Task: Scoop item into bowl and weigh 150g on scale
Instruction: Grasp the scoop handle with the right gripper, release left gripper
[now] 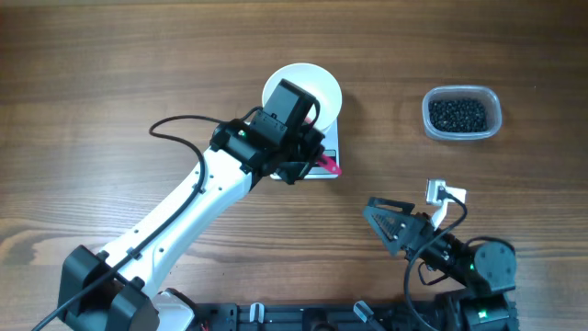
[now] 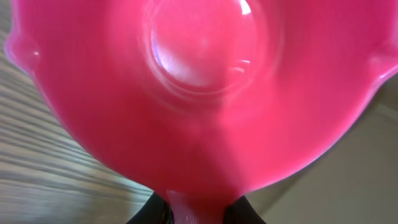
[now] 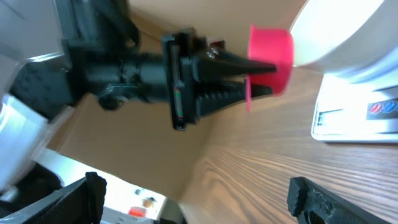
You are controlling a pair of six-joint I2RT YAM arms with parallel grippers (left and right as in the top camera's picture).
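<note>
- Our left gripper point(image 1: 312, 162) is closed narrow on the handle of the pink scoop point(image 1: 329, 166). From the right wrist camera we see its black fingers point(image 3: 245, 64) pinching the handle from both sides, with the cup sticking out past their tips.
- The scoop sits at 6 o'clock of the bowl point(image 1: 322, 85), over the near edge of the scale point(image 3: 348, 121). Its cup lies just beside the bowl's outer wall, and we cannot tell whether the two touch.
- In the left wrist camera the inside of the scoop's cup fills almost the whole view, and we see nothing in it.
- The bowl stands on the scale, which shows two small round buttons along one edge. We cannot read its display.
- The left arm reaches in from 7 o'clock, and its wrist covers the bowl's 7 o'clock side. The part of the bowl that we see is plain white.
- The item point(image 1: 459, 112), a dark heap of small glossy black beads, lies in a clear plastic tub point(image 1: 462, 89). The tub is at 3 o'clock of the bowl, well apart from the scale.
- Our right gripper point(image 1: 378, 221) sits at 5 o'clock of the scale, well above the wooden table point(image 1: 138, 55). Its jaws are spread wide and hold nothing.
- The right gripper's tips point toward 10 o'clock, at the scale and the scoop.
</note>
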